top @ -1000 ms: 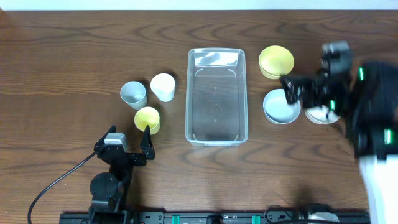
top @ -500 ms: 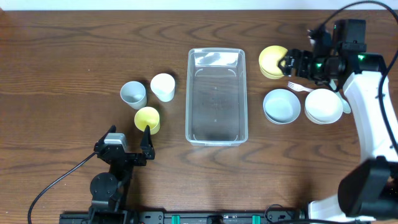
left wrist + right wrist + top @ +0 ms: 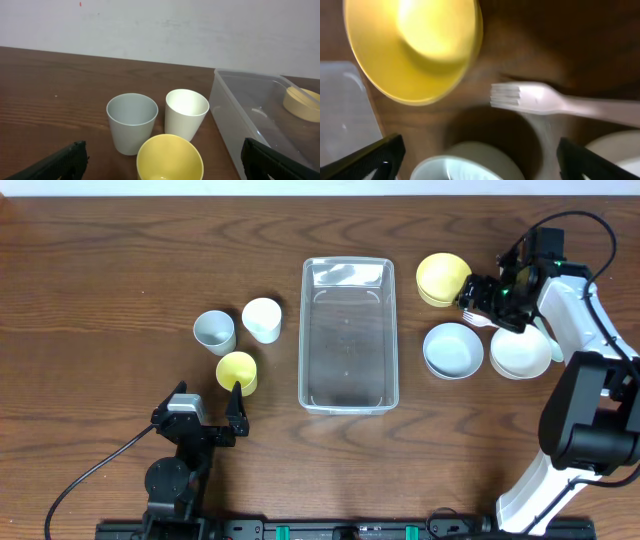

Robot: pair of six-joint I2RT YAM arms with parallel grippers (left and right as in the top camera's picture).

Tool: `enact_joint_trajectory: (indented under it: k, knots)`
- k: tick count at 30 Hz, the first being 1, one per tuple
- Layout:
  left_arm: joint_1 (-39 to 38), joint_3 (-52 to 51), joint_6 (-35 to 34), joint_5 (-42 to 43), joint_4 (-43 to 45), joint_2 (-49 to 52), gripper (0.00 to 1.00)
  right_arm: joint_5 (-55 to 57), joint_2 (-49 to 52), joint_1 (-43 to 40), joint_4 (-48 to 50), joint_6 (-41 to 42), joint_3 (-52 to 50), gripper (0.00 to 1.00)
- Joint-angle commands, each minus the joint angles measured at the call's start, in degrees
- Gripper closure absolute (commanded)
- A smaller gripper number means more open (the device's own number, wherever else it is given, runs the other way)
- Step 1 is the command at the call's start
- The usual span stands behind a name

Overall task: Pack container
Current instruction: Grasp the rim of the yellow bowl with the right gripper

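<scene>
Scanning the overhead view with 12 o'clock as the far edge. The left gripper (image 3: pixel 208 394) sits at about 7 o'clock on the table (image 3: pixel 100 270), jaws spread wide and empty. The yellow cup (image 3: pixel 237 370) is just off its fingertips at 12. The grey cup (image 3: pixel 214 332) is at 11 of the yellow cup and the white cup (image 3: pixel 262 320) at 1, all three close together.

The container (image 3: pixel 303 330) is mid-table, long side running 12 to 6, upright and empty.

The yellow bowl (image 3: pixel 443 278) is at its 2, the grey-blue bowl (image 3: pixel 452 350) at its 3, and the white bowl (image 3: pixel 520 352) further right. The right gripper (image 3: pixel 482 302) hovers among the bowls, jaws wide, holding nothing, over the white fork (image 3: pixel 540 97). The right wrist view is blurred.

Likely risks:
- The fork lies flat and thin, so the fingers may skid off it.
- Rims crowd the fork on three sides, so a descent could knock a bowl aside.
- A fork gripped at one end could swing and miss the container.
</scene>
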Motion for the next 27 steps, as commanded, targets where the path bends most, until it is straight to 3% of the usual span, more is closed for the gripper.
enact_joint_trajectory:
  k: [1, 6, 16, 21, 27]
  knots:
    - [0.28, -1.51, 0.79, 0.22, -1.07, -0.28, 0.02, -1.6, -0.15, 0.15, 2.21, 1.64, 1.07, 0.05]
    - [0.28, -1.51, 0.79, 0.2, -1.07, -0.28, 0.02, 3.61, -0.13, 1.46, 5.9, 1.81, 1.07, 0.06]
    - [0.28, -1.51, 0.79, 0.22, -1.07, -0.28, 0.02, 15.23, 1.29, 9.4, 15.15, 2.03, 1.07, 0.18]
    - [0.28, -1.51, 0.79, 0.22, -1.07, -0.28, 0.02, 20.61, 2.03, 10.99, 15.72, 5.14, 1.07, 0.24]
    - [0.28, -1.51, 0.79, 0.2, -1.07, -0.28, 0.02, 24.44, 3.8, 10.32, 13.6, 8.31, 1.05, 0.25]
